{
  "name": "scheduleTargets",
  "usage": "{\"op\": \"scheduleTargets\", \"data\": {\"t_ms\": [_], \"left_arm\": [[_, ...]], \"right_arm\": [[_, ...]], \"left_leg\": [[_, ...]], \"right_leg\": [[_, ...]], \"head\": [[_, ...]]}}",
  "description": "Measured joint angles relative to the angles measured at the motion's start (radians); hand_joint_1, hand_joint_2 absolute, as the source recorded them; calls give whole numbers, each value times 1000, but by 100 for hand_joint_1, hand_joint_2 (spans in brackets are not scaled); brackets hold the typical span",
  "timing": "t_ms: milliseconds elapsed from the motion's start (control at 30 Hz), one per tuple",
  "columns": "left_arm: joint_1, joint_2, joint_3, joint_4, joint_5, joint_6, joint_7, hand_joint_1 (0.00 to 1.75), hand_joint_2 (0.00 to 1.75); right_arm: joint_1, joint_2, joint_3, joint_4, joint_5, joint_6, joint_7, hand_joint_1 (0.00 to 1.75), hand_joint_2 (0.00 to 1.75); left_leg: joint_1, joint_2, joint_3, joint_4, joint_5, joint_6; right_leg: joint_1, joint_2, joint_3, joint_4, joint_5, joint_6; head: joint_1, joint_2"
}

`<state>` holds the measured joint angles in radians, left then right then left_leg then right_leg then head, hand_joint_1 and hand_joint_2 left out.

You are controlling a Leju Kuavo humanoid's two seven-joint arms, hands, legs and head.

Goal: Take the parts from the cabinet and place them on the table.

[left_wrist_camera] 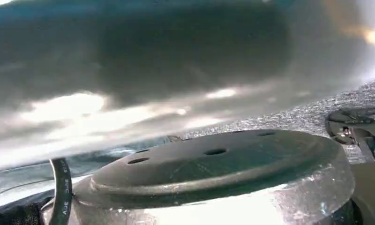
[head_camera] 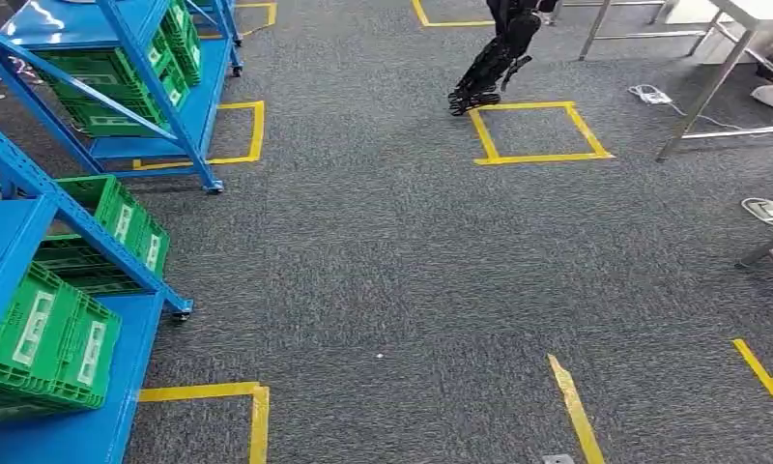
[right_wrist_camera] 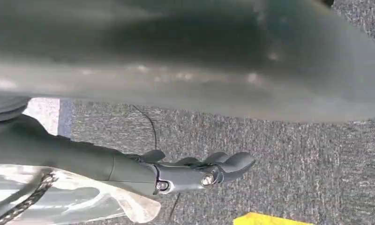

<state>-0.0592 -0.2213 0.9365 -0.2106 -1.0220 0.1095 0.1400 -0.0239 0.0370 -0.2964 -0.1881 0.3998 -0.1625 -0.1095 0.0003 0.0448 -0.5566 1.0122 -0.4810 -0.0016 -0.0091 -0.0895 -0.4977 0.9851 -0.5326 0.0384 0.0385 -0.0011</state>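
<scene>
Head view, looking down on grey carpet [head_camera: 392,271] marked with yellow tape squares [head_camera: 537,132]. Two blue cabinets serve as the landmark: the nearer blue cabinet [head_camera: 35,222] stands at the frame's left edge, with the farther blue cabinet [head_camera: 141,58] beyond it. Green crates [head_camera: 49,343] sit on the shelves of the nearer cabinet, and more green crates [head_camera: 122,82] fill the farther one; what the crates contain cannot be told, so the parts themselves are not distinguishable. Well apart from the cabinets, across the carpet, the metal legs of a white surface [head_camera: 721,68] stand beside a white power strip [head_camera: 650,94], and a dark object [head_camera: 489,63] of unclear kind rests at the far corner of a tape square. Right wrist view: the right hand [right_wrist_camera: 195,171] hangs over the carpet with its dark fingers [right_wrist_camera: 232,161] extended, lying close together and holding nothing. Left wrist view: the left hand [left_wrist_camera: 356,129] is seen only in part at the frame edge, and its finger posture cannot be told.
</scene>
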Motion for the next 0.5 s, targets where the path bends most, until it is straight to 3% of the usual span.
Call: {"op": "scheduleTargets", "data": {"t_ms": [500], "left_arm": [[0, 0, 5, 0, 9, -6, -3, 0, 0]], "right_arm": [[0, 0, -3, 0, -6, 9, -3, 0, 0]], "left_leg": [[0, 0, 1, 0, 1, 1]], "right_leg": [[0, 0, -2, 1, -2, -1]], "head": [[0, 0]]}}
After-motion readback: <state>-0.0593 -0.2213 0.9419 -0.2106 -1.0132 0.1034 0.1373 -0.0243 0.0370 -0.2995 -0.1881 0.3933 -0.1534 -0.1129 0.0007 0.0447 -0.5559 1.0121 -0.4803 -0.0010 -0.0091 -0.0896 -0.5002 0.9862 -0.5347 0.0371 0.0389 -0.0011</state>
